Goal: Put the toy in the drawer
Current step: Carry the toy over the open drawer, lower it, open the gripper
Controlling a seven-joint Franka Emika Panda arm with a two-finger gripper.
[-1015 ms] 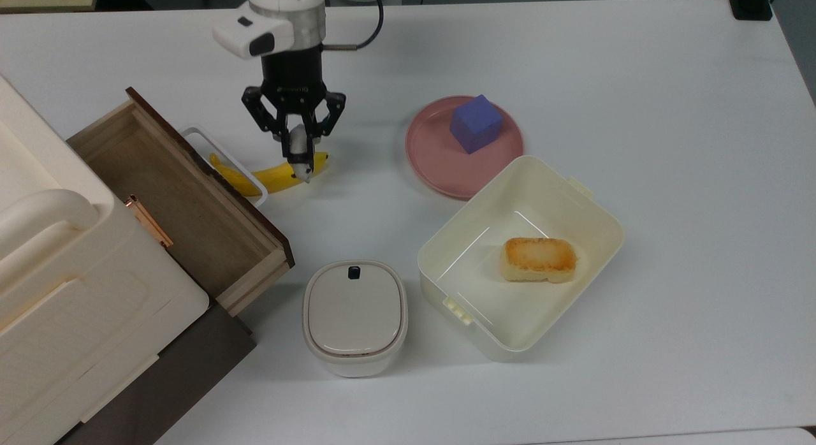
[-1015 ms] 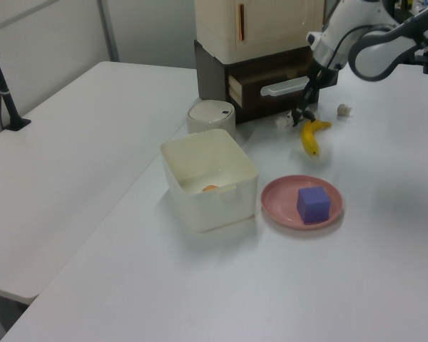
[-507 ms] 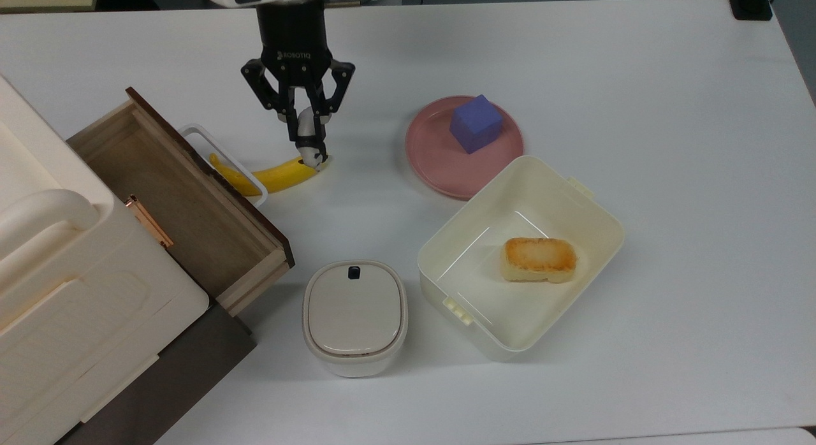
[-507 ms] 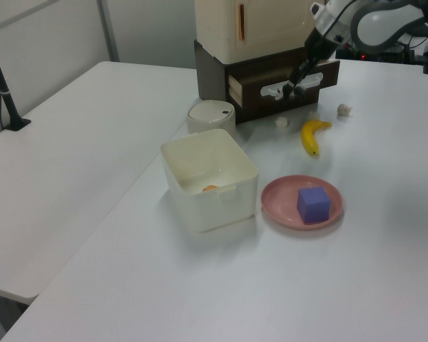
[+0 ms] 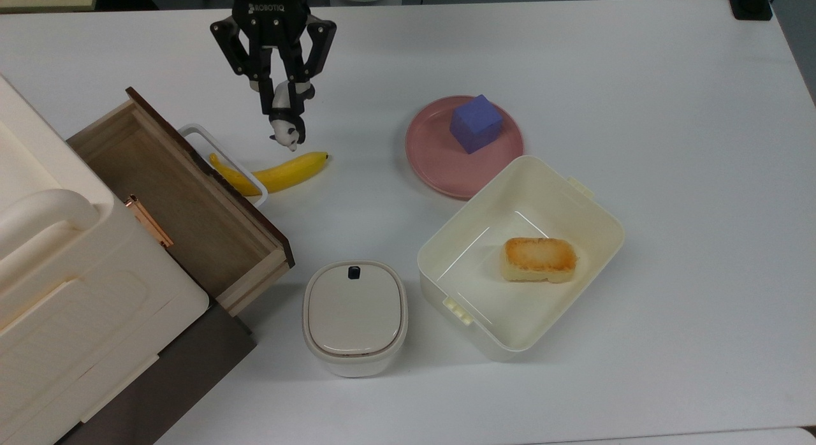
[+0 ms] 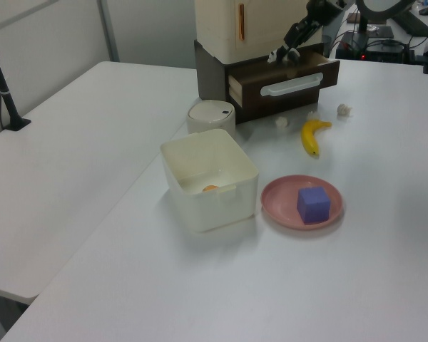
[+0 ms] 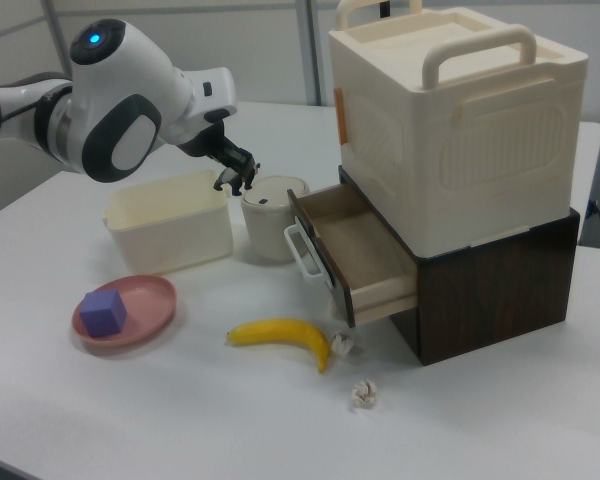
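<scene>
The toy (image 5: 285, 131), a small black-and-white panda figure, hangs in the air with my gripper (image 5: 281, 111) shut on its upper part. It is above the table, past the yellow banana (image 5: 280, 173), toward the top view's upper edge. The drawer (image 5: 182, 199) stands pulled open at the top view's left: a light-wood box with a dark front panel and a white loop handle (image 5: 224, 163). It has nothing inside. In the left view the gripper (image 6: 288, 53) with the toy is above the drawer (image 6: 294, 75) front's top. The right view has my gripper (image 7: 236, 178) left of the drawer (image 7: 365, 255).
A cream storage box (image 5: 57, 260) sits on the dark cabinet that houses the drawer. A pink plate (image 5: 433, 158) carries a purple cube (image 5: 475, 123). A cream tub (image 5: 599, 241) holds a toasted bun, and a lidded pot (image 5: 354, 316) stands beside it. Crumpled scraps (image 7: 363, 393) lie near the cabinet.
My gripper has risen off the table beside the banana's tip with the toy, and moved toward the top view's upper left. The banana stays put.
</scene>
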